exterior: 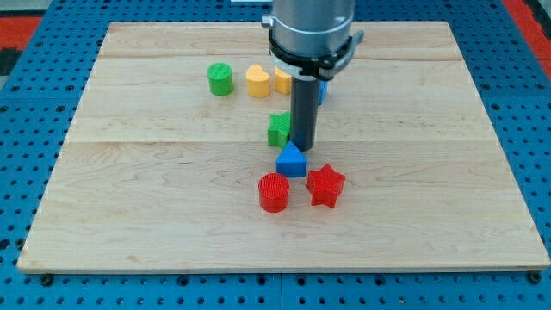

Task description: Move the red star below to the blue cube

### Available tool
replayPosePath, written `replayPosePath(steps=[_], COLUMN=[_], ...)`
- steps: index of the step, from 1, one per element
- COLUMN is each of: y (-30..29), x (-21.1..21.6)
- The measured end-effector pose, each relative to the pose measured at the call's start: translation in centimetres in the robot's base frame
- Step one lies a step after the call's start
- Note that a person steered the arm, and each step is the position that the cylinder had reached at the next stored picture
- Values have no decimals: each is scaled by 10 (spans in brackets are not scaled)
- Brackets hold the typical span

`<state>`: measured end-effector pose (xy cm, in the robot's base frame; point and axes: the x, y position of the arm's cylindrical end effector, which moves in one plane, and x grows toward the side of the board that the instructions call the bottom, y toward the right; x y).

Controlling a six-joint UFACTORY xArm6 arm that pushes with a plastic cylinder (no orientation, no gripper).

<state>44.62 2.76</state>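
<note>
Below my tip [305,146], blue block [291,161] touching it, red star [325,185] lower right, no jaws, bare board [430,224] toward bottom edge.

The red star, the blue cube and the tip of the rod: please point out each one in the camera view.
red star [325,185]: camera view, middle of its top face.
blue cube [291,161]: camera view, its front face.
my tip [304,144]: camera view, rod's lower end.

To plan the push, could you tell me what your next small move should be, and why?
Probably swing my tip to the view's right of the red star: it sits just above the blue block, and the star lies lower-right of that block, needing a leftward nudge.
</note>
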Motion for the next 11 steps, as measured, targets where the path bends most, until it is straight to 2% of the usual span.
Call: replayPosePath(steps=[3, 8, 9, 10, 11], y=[0, -12, -11, -8, 19], x=[-14, -1, -23, -23, -3])
